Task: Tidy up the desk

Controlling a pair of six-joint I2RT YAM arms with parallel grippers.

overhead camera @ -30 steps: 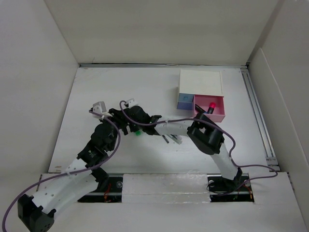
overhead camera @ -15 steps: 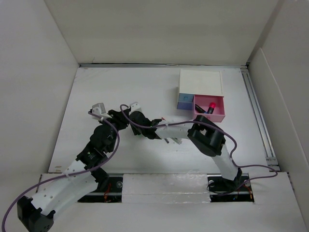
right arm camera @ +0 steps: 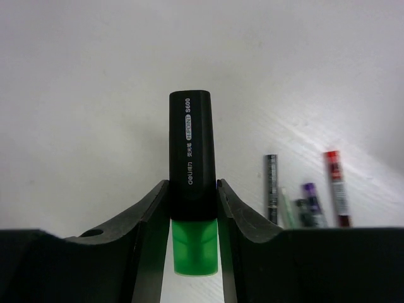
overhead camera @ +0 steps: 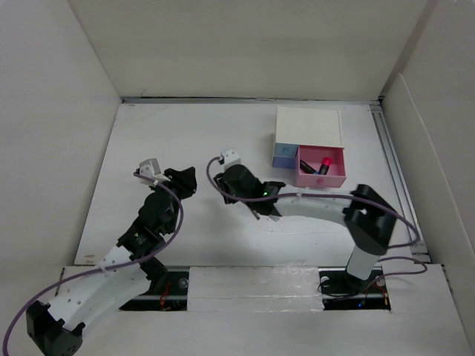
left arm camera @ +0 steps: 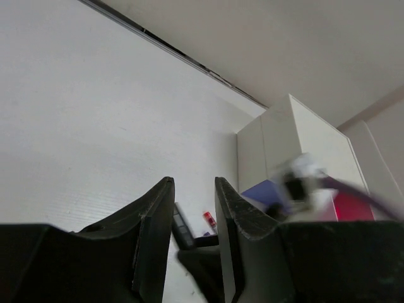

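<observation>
The desk (overhead camera: 171, 141) is a wide white tabletop between white walls. My right gripper (overhead camera: 256, 199) hovers near its middle, shut on a highlighter (right arm camera: 191, 164) with a black barrel and a green cap; the cap sits between the fingers and the barrel sticks out forward. In the right wrist view the gripper (right arm camera: 192, 183) pinches it from both sides. My left gripper (overhead camera: 185, 180) stands a little to the left, apart from it. Its jaws (left arm camera: 192, 183) show a narrow gap with nothing in it.
A white box (overhead camera: 309, 126) stands at the back right with a shut blue drawer (overhead camera: 284, 156) and an open pink drawer (overhead camera: 334, 178) holding a red-tipped item (overhead camera: 324, 162). Several loose pens (right arm camera: 271, 186) lie on the desk under the right forearm. White walls enclose the desk.
The right jaws closed on the highlighter beside the left gripper and carried it off to the right; the right elbow swung right. The left arm has hardly moved.
</observation>
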